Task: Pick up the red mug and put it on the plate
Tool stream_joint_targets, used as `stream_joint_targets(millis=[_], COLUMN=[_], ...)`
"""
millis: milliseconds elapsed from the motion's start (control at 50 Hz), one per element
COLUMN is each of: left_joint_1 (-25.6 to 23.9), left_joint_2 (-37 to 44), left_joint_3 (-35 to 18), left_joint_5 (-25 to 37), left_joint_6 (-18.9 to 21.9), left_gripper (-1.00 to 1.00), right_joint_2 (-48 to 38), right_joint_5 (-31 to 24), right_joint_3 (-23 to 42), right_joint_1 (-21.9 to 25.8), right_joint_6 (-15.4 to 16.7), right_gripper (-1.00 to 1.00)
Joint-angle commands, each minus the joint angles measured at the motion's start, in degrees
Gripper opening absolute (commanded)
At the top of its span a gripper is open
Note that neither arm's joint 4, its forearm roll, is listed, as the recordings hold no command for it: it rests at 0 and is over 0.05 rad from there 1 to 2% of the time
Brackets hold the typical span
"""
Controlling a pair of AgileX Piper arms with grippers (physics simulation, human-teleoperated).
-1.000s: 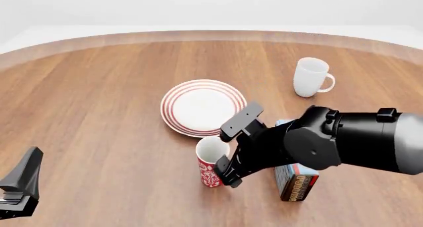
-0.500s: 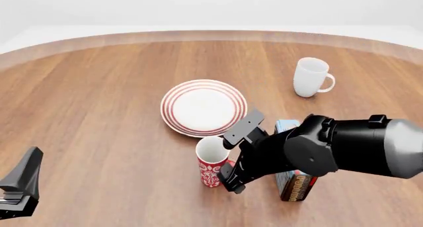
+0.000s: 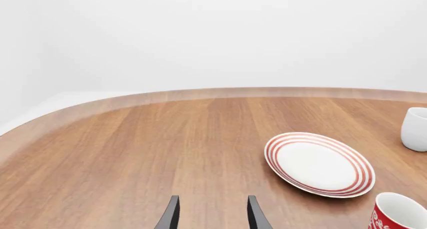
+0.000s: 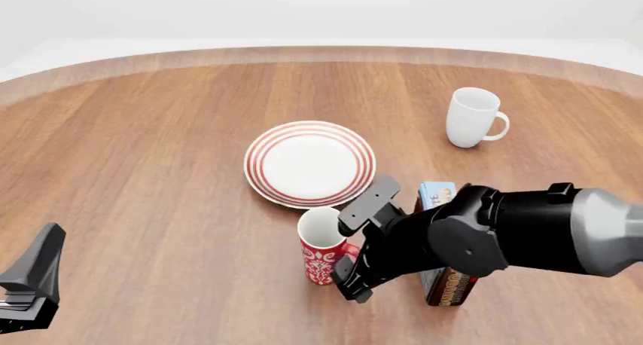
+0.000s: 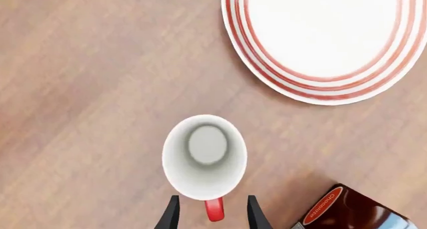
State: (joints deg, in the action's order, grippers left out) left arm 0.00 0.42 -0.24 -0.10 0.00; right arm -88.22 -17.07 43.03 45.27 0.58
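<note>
Red ceramic patterned mug stands upright just beside the white red-ringed round plate, its handle between the right gripper's parted, empty fingers, so the reach looks finished and closing on that handle should come next.

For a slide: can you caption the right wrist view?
Right claw open, straddling the red mug handle from above, beside the plate and a brown box.
</note>
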Motion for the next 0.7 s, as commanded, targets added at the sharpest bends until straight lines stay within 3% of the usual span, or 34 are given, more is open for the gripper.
stream_joint_targets(millis=[20,60,80,420,700], left_joint_1=[0.0,0.0,0.0,0.0,0.0], left_joint_2=[0.0,0.0,0.0,0.0,0.0], left_joint_3=[0.0,0.0,0.0,0.0,0.0], left_joint_5=[0.0,0.0,0.0,0.0,0.0], left_joint_6=[0.0,0.0,0.0,0.0,0.0], left_gripper=[1.00,1.00,1.00,1.00,1.00], right_joint_2=[-0.6,-0.5,-0.5,0.1,3.5], right_joint_5=[0.9,0.6,0.5,-0.7,-5.1], right_joint_3=[-0.9,-0.7,-0.7,1.0,5.0], right_joint_1=[0.0,0.1,0.1,-0.3,0.8], right_joint_6=[-0.2,-0.3,-0.4,1.2,2.6], right_gripper=[1.00,1.00,-1.00,-1.00,-1.00])
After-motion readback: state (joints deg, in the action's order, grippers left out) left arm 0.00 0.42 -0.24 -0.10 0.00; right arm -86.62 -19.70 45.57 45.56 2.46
